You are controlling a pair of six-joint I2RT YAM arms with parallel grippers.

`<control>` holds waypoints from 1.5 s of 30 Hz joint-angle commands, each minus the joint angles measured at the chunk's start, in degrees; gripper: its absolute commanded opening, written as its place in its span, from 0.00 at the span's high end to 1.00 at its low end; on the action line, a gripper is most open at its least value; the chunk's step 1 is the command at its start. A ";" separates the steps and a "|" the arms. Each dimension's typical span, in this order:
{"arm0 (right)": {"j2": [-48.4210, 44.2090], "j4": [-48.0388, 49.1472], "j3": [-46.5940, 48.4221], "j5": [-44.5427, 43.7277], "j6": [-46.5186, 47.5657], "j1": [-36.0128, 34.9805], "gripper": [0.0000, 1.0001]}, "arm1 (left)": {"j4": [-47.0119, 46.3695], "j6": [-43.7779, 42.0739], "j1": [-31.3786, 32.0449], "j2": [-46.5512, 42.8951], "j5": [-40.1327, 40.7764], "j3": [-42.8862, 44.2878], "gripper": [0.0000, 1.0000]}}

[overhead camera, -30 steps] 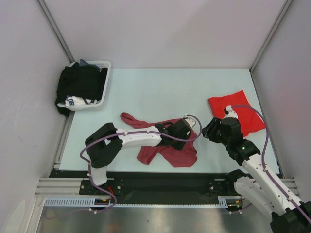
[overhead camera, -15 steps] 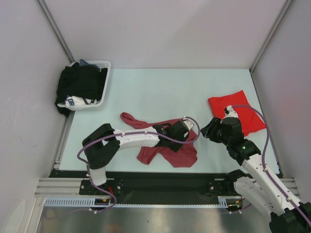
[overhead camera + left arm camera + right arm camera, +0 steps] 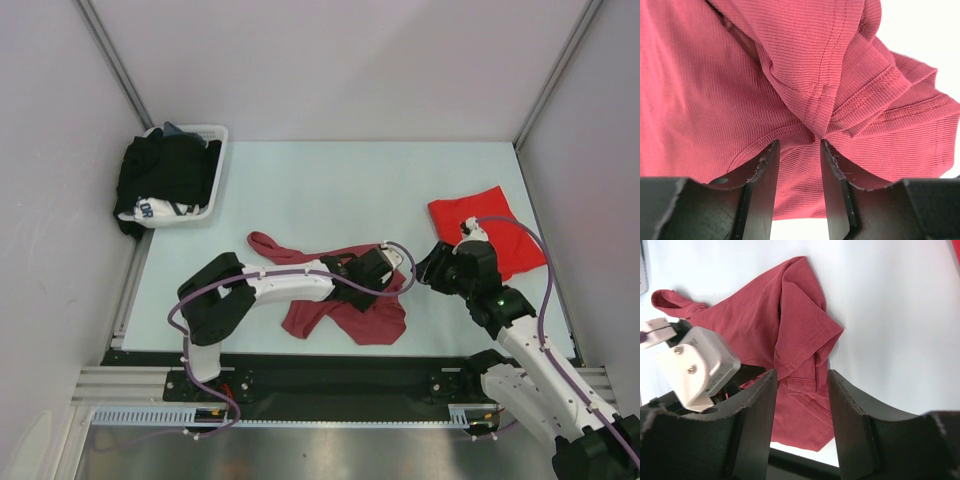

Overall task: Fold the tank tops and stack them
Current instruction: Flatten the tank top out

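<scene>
Maroon tank top [image 3: 350, 320] crumpled | left pincer [image 3: 799, 144] half-parted, empty | right pincer [image 3: 801, 374] likewise | hem corners should be pinched, spread flat

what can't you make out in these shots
- Top view: left arm covers the middle of the maroon tank top.
- Top view: right arm hides a near corner of the red tank top.
- Left wrist view: maroon tank top runs off the frame edges.
- Basket: black garments hide whatever lies beneath.

One red tank top [image 3: 500, 250], one maroon tank top [image 3: 360, 318], one basket [image 3: 216, 175]
</scene>
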State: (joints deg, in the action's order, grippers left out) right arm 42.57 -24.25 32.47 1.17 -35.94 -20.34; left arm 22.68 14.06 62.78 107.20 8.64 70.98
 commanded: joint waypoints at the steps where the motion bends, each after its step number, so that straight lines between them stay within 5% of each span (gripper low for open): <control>1: -0.38 1.48 0.84 1.11 1.14 0.56 0.49 | 0.00 -1.85 0.23 0.99 -0.03 2.58 0.57; 6: -0.38 1.49 0.75 1.56 0.88 1.09 0.49 | 0.26 -2.20 0.23 3.54 0.41 4.25 0.60; 9: -0.82 1.49 0.67 1.47 0.96 1.18 0.49 | -1.22 -2.11 0.23 4.16 1.02 4.17 0.78; 10: -0.73 1.57 0.58 1.29 0.96 1.26 0.49 | -2.10 -2.20 0.15 3.90 1.37 3.99 1.00; 16: 1.90 3.94 -0.83 6.63 2.72 1.35 0.55 | 0.08 -1.23 -0.64 -6.17 7.52 0.66 1.00; 23: 9.01 10.27 -2.32 11.84 3.16 -5.39 0.51 | -0.96 3.77 -10.65 -26.32 -3.44 -15.05 1.00; 28: 17.27 12.83 1.00 5.18 2.20 -16.12 0.42 | -3.52 6.06 -16.64 -33.36 -6.27 -22.28 1.00; 33: 26.59 7.56 6.28 -10.79 2.10 -27.19 0.44 | -4.31 7.29 -19.63 -34.25 -6.97 -23.69 1.00; 37: 30.46 5.79 8.84 -16.46 2.54 -29.32 0.54 | -4.40 7.64 -20.16 -34.86 -5.84 -23.35 1.00; 45: 36.27 4.47 11.48 -19.97 1.93 -29.50 0.56 | -3.96 8.00 -21.65 -35.21 -4.95 -22.64 1.00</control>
State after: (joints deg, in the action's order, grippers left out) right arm 78.06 -18.90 41.82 -14.26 -33.93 -49.41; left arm 20.03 21.08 41.69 73.82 3.27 47.03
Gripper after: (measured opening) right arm 0.446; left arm 0.012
